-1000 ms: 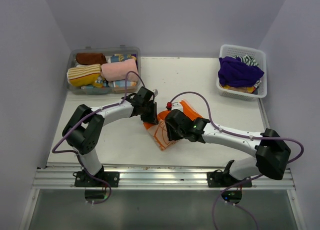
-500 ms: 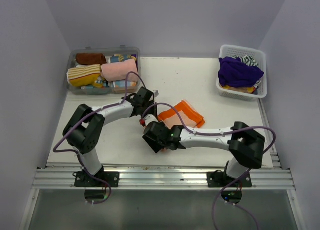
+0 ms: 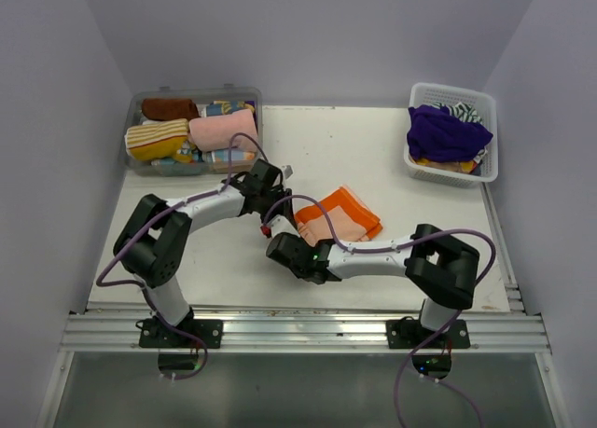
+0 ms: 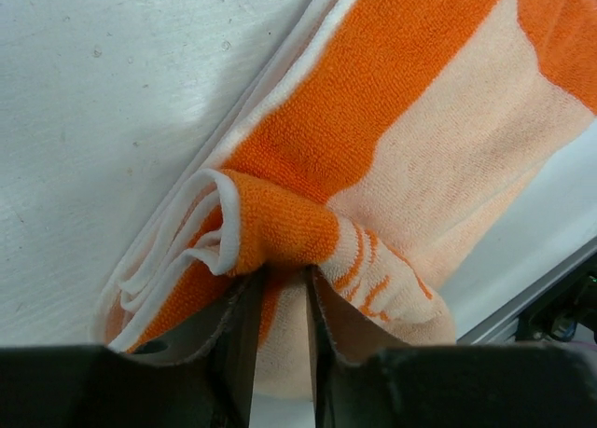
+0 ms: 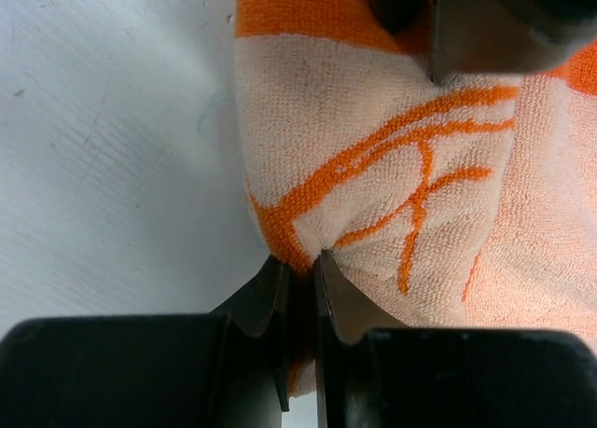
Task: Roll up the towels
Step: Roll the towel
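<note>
An orange-and-cream towel (image 3: 340, 214) lies folded mid-table, its left end bunched into a small roll (image 4: 280, 227). My left gripper (image 3: 284, 208) comes in from the left and is opening around the fabric just under that roll (image 4: 280, 339). Coming in from the right, my right gripper (image 3: 298, 234) pinches a fold at the towel's near-left corner (image 5: 300, 269), jaws almost together. The cream face with orange line print (image 5: 392, 167) fills the right wrist view, with a left finger (image 5: 485, 27) at the top.
A clear bin (image 3: 140, 163) at the back left holds several rolled towels. At the back right, a white basket (image 3: 489, 106) holds a purple towel (image 3: 446, 132) and others. The table's metal front rail (image 3: 298, 327) runs along the near edge.
The right gripper let go of the lifted towel, swung left and nearer, opened wide, then shut on the near-left corner. The towel now lies flat. The left gripper barely moved.
</note>
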Controlling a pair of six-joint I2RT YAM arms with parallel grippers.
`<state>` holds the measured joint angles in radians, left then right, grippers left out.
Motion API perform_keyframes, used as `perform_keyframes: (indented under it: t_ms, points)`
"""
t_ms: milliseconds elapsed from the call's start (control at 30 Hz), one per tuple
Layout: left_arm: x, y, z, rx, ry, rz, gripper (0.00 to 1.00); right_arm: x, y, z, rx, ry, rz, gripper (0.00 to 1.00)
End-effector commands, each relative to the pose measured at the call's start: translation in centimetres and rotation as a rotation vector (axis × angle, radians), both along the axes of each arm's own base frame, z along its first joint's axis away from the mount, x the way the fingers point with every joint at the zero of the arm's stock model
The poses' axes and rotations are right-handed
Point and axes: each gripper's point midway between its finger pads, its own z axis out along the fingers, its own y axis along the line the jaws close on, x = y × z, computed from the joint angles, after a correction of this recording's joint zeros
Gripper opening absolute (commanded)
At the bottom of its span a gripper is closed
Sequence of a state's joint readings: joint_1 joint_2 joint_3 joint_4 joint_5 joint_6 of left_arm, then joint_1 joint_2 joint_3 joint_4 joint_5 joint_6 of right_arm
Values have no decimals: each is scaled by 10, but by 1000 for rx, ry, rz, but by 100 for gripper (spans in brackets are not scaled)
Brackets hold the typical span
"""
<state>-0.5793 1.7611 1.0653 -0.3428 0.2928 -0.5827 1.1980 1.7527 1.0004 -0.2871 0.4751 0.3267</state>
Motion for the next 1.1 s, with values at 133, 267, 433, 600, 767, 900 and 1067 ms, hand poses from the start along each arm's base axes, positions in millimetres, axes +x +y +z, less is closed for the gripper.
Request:
perform_keyframes:
  t_ms: [133, 267, 433, 600, 767, 900, 1067]
  points:
    - [10, 12, 55, -174, -29, 14, 38, -12, 12, -1, 136, 98, -3, 0]
    - [13, 23, 70, -211, -38, 37, 41, -14, 17, 8, 202, 135, -10, 0]
    - [17, 40, 85, -246, -72, 65, 44, -16, 21, 16, 307, 212, -9, 0]
    - [22, 63, 99, -243, -104, 114, 56, -12, 22, 26, 413, 273, -13, 0]
    - [16, 74, 103, -239, -121, 147, 66, -10, 24, 36, 503, 321, -34, 0]
    - [6, 71, 91, -273, -83, 152, 68, -13, 26, 42, 558, 369, -36, 0]
    - [-2, 65, 85, -314, -65, 152, 79, -18, 26, 49, 645, 426, -51, 0]
